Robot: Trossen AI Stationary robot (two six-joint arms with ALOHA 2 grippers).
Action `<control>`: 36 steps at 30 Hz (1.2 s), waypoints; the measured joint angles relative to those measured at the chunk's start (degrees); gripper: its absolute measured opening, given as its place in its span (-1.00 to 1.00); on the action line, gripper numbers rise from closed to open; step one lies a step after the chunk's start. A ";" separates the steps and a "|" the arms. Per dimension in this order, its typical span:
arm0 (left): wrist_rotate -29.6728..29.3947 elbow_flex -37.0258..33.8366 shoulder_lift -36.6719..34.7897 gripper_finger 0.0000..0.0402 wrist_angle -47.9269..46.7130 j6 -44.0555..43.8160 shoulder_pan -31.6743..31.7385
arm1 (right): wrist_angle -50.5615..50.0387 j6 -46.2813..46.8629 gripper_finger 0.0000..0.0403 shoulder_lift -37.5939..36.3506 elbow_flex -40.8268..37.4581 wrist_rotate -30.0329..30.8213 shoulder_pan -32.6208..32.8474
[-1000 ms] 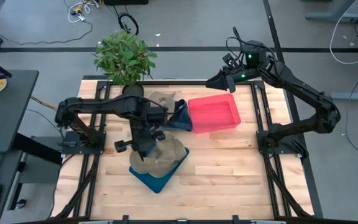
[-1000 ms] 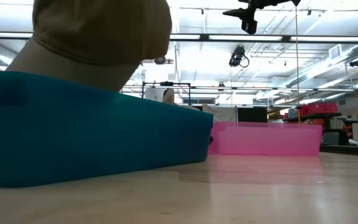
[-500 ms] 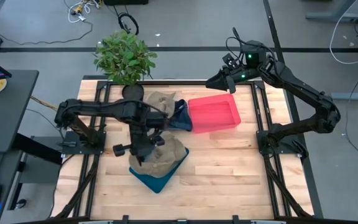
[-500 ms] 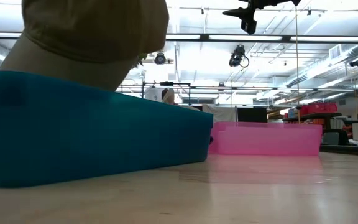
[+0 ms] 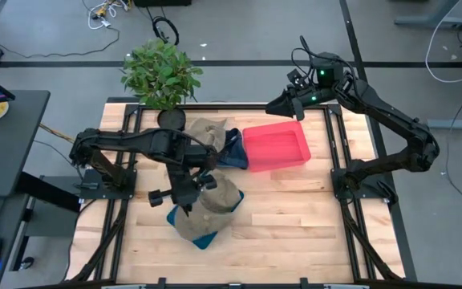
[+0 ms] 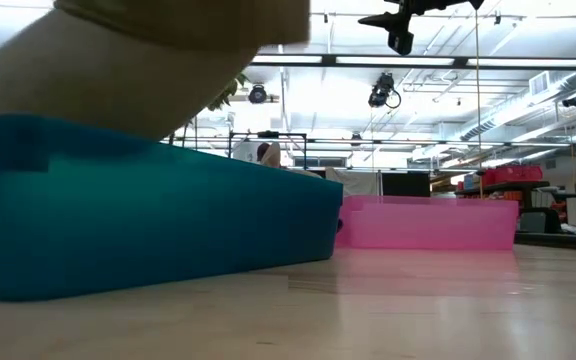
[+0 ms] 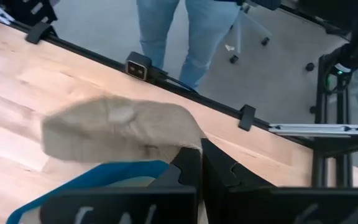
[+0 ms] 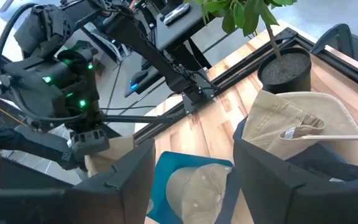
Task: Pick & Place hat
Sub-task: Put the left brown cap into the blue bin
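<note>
My left gripper (image 5: 188,199) (image 7: 194,155) is shut on a tan hat (image 5: 191,228) (image 7: 117,127) (image 6: 138,60), raised over the near part of a teal bin (image 5: 204,240) (image 6: 168,220). A second tan hat (image 5: 220,193) (image 8: 192,184) lies in the bin's far right part. A third tan hat (image 5: 207,128) (image 8: 291,121) rests on a dark blue cloth item (image 5: 233,149). My right gripper (image 5: 273,104) (image 8: 194,148) hangs open high over the table's far edge, beside the pink bin (image 5: 276,147). My left gripper pinches the hat's edge (image 7: 180,144) between its two shut fingers, which slant down toward the table's near edge. The hat stretches out beyond the fingertips, raised above the teal bin's rim. I cannot tell whether its lowest part is clear of the bin.
A potted plant (image 5: 160,74) stands at the far left edge. Bare wood lies right of the teal bin and in front of the pink bin (image 6: 428,222). A person's legs (image 7: 185,31) show beyond the table's near edge.
My left gripper has risen and gone a little toward the table's near edge, still shut on the tan hat. The hat has come up off the teal bin and shifted nearward, while the hat beside it has stayed where it was.
</note>
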 joint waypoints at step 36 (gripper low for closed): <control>-3.74 -6.34 2.68 -0.99 5.59 1.70 1.56 | 0.04 0.26 0.09 0.00 0.00 0.89 4.70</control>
